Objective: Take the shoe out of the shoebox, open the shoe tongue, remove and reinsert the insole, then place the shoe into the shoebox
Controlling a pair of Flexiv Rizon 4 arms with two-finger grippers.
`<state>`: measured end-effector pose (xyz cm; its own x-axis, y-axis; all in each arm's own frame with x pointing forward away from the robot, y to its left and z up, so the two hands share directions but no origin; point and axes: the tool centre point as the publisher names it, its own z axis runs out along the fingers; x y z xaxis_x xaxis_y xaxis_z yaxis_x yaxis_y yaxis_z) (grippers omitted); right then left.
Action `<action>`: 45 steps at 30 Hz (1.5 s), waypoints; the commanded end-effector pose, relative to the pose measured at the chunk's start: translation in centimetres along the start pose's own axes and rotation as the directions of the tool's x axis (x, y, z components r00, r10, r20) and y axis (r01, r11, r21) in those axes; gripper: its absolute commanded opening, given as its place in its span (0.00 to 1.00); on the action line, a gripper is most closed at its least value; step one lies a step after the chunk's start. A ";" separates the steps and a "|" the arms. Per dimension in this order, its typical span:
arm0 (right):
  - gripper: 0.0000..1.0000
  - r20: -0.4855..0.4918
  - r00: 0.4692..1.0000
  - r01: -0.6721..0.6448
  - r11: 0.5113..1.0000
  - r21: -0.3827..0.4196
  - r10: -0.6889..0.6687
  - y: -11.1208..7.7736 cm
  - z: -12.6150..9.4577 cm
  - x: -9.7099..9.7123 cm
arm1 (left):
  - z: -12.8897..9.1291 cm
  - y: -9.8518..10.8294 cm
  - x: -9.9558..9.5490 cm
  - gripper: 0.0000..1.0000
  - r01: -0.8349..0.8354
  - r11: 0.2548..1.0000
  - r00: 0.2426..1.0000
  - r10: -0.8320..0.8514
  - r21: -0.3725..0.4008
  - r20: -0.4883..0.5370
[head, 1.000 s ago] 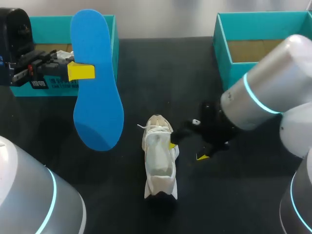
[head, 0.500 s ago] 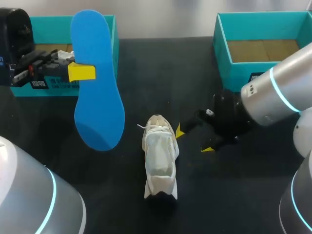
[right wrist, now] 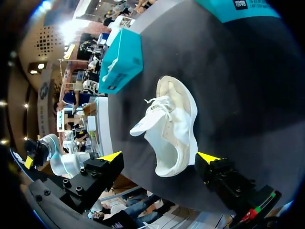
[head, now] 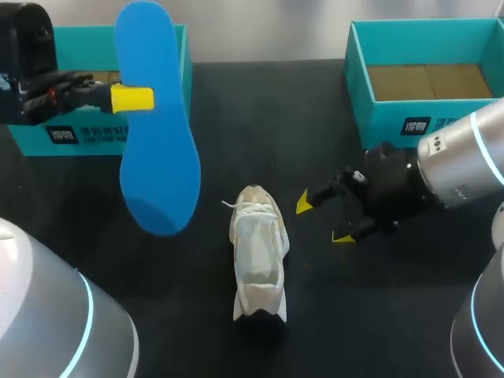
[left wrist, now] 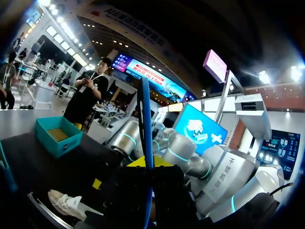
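Note:
A white shoe [head: 256, 252] stands upright in the middle of the black table, its opening facing up. My left gripper [head: 132, 98] is shut on a blue insole [head: 161, 165], which hangs above the table left of the shoe. In the left wrist view the insole [left wrist: 146, 119] stands edge-on between the fingers of that gripper [left wrist: 145, 167], with the shoe [left wrist: 66, 202] far below. My right gripper [head: 324, 220] is open, just right of the shoe and apart from it. Its own view shows the gripper [right wrist: 159, 157] empty, with the shoe [right wrist: 174, 126] ahead.
An open teal shoebox [head: 394, 118] stands at the back right, behind my right arm. A second teal box [head: 47, 134] stands at the back left, behind my left gripper. Bare black tabletop surrounds the shoe.
My right gripper has drawn back to the right, away from the shoe's side, and stayed open. The left gripper has shifted the insole slightly back.

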<state>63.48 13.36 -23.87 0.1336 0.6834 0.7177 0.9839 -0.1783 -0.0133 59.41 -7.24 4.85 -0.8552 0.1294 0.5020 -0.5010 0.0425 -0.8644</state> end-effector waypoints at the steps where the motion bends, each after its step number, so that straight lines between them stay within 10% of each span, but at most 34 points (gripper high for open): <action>1: 1.00 -0.039 0.999 -0.006 1.000 0.003 0.006 -0.5 -0.5 -0.3 | 0.0 -0.7 -0.9 0.00 0.010 1.000 1.000 -0.010 -0.001 0.009; 8: 1.00 -0.063 0.998 -0.009 1.000 0.011 0.010 -0.4 -1.1 0.0 | 0.1 -1.5 -3.1 0.00 0.057 0.998 0.998 -0.058 0.003 0.027; 27: 1.00 -0.127 0.987 -0.089 0.994 0.066 0.097 0.6 -2.2 0.5 | 0.9 -1.9 -6.5 0.00 -0.476 0.879 0.878 0.477 -0.036 0.023; 45: 1.00 -0.230 0.966 -0.101 0.991 0.092 0.120 1.3 -4.8 1.0 | 1.2 -1.0 -5.5 0.00 -0.700 0.714 0.714 0.700 -0.029 0.021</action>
<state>64.69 11.25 -20.05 0.2245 0.4916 0.8414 0.9708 -0.1878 -0.1493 65.32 -9.26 2.77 -0.9620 0.1152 -0.2476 0.2449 -0.0378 -0.9688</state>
